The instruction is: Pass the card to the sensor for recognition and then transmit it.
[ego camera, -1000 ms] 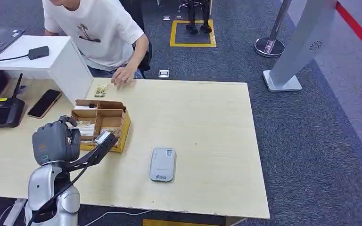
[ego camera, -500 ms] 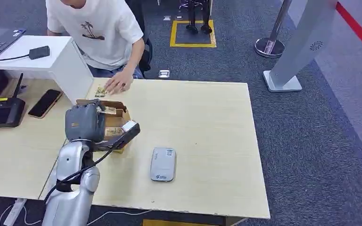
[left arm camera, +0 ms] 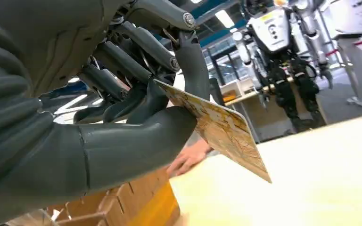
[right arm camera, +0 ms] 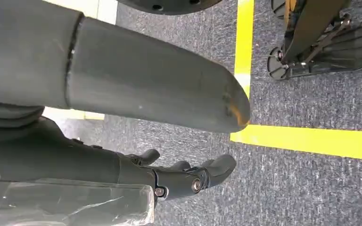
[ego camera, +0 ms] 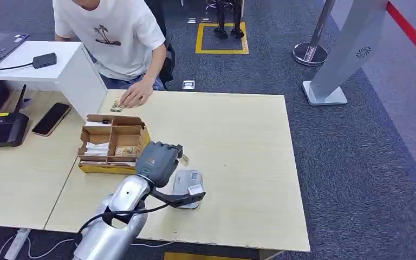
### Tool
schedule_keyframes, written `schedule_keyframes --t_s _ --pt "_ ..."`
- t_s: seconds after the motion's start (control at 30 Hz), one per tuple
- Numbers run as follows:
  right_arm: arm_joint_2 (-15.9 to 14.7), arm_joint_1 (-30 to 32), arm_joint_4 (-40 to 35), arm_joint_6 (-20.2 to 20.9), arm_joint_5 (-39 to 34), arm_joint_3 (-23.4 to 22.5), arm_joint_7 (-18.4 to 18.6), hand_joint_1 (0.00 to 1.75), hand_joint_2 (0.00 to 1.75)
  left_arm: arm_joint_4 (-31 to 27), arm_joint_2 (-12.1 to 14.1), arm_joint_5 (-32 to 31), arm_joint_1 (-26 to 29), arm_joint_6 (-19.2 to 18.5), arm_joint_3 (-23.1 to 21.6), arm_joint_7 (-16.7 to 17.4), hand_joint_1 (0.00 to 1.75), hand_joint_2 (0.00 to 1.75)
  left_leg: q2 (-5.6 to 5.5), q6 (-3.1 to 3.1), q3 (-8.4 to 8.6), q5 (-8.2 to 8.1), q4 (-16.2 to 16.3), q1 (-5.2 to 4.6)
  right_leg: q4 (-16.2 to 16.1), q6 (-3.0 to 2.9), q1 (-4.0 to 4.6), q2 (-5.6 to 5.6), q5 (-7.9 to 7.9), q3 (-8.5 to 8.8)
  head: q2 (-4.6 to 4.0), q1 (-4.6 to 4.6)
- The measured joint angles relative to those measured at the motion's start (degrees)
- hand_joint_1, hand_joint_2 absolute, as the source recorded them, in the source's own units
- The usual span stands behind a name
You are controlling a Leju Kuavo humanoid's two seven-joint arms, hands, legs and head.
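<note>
The robot's silver left arm reaches up from the near edge of the pale wooden table (ego camera: 238, 141), with its grey left hand (ego camera: 160, 158) hovering over the table between the partitioned cardboard box (ego camera: 114, 145) and the flat grey card sensor (ego camera: 187, 182). The hand pinches a thin yellow patterned card (left arm camera: 217, 127) between its thick thumb and darker fingers (left arm camera: 136, 47), which are curled down onto the card's upper face. The card sticks out beyond the fingertips, held edge-on and tilted, its long axis running away from the palm and slanting down toward the tabletop. It appears to hang just above the sensor's far end, though the hand hides the gap. The right hand (right arm camera: 188, 181) hangs over grey carpet with fingers loosely spread, holding nothing.
</note>
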Motion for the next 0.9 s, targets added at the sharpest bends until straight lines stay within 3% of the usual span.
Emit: schedule_keyframes --t_s 0.27,0.9 --pt "0.0 0.0 0.0 -0.4 -1.0 -0.5 0.0 0.0 0.0 -3.7 1.2 1.0 3.0 -1.2 -2.6 2.5 1.75 1.75 -0.01 -0.01 -0.01 0.01 0.0 -0.01 0.0 0.0 0.0 0.0 0.0 0.01 0.0 0.0" --pt "0.0 0.0 0.0 -0.4 -1.0 -0.7 0.0 0.0 0.0 -5.7 1.9 1.1 3.9 -1.3 -3.6 2.5 1.75 1.75 -0.01 -0.01 0.0 0.01 0.0 -0.01 0.0 0.0 0.0 0.0 0.0 0.01 0.0 0.0"
